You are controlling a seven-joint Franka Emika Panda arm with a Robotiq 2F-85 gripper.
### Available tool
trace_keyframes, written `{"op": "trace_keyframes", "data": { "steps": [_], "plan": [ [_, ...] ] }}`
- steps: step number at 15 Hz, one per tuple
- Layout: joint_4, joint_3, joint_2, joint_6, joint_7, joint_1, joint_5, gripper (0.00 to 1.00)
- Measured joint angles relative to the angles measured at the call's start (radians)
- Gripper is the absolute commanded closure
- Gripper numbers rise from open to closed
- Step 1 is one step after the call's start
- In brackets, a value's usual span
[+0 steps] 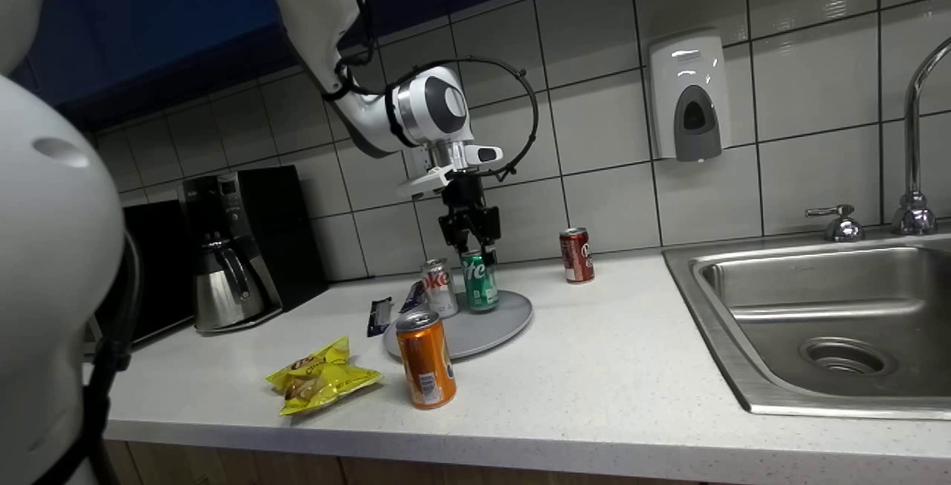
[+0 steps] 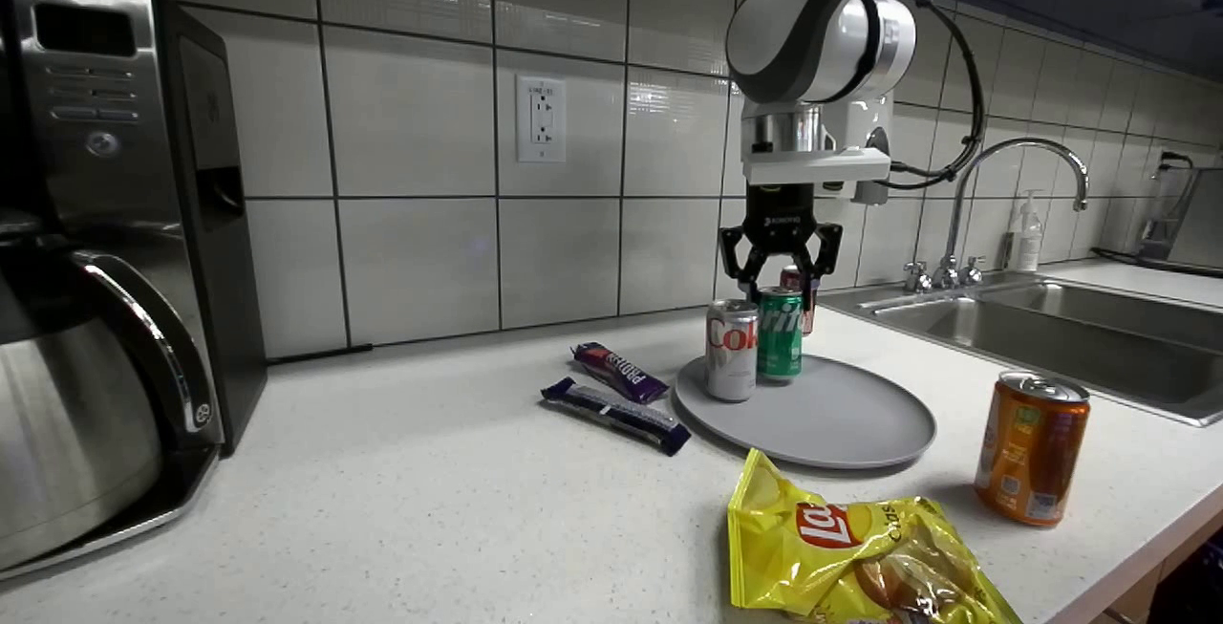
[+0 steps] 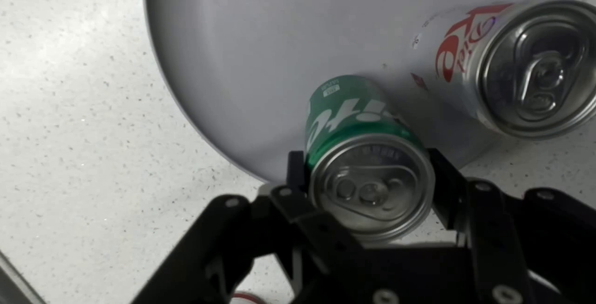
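A black gripper is clamped on a green Sprite can, upright on a round gray plate (a silver Diet Coke can stands just beside it). Near the plate: 1 orange can, 1 yellow Lay's bag.

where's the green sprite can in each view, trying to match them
In an exterior view: green Sprite can at mid-width, below centre.
In an exterior view: green Sprite can right of centre, below mid-height.
In the wrist view: green Sprite can right of centre, seen from above.
Shared landmark: silver Coke can, left of it in both exterior views, right of it in the wrist view.
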Motion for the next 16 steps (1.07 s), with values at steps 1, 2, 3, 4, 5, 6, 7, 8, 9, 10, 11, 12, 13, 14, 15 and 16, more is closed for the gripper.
{"op": "trace_keyframes", "data": {
  "steps": [1, 2, 3, 4, 5, 6, 7, 8, 9, 10, 11, 12, 13, 14, 15, 16],
  "plan": [
    [-0.001, 0.0, 0.0, 0.001, 0.0, 0.0, 0.0, 0.11],
    [-0.001, 0.0, 0.0, 0.001, 0.0, 0.0, 0.0, 0.05],
    [-0.001, 0.0, 0.0, 0.001, 0.0, 0.0, 0.0, 0.01],
    [-0.001, 0.0, -0.002, 0.001, 0.0, 0.0, 0.0, 0.0],
    [-0.001, 0.0, -0.004, 0.001, 0.0, 0.0, 0.0, 0.0],
    [-0.001, 0.0, -0.006, 0.001, 0.0, 0.0, 0.0, 0.0],
    [-0.001, 0.0, -0.007, 0.001, 0.0, 0.0, 0.0, 0.0],
    [-0.001, 0.0, -0.009, 0.001, 0.0, 0.0, 0.0, 0.0],
    [-0.001, 0.0, -0.01, 0.001, 0.0, 0.0, 0.0, 0.0],
    [-0.001, -0.001, -0.01, 0.001, 0.0, 0.0, 0.0, 0.0],
    [-0.001, -0.002, -0.011, 0.001, 0.001, 0.0, 0.0, 0.0],
    [0.0, -0.005, -0.011, 0.001, 0.004, 0.0, 0.0, 0.0],
    [0.002, -0.008, -0.012, 0.002, 0.008, -0.001, 0.0, 0.0],
    [0.004, -0.013, -0.012, 0.003, 0.014, -0.001, 0.0, 0.0],
    [0.007, -0.017, -0.013, 0.005, 0.019, -0.004, 0.0, 0.0],
    [0.011, -0.021, -0.014, 0.006, 0.024, -0.008, 0.0, 0.0]
  ]
}}
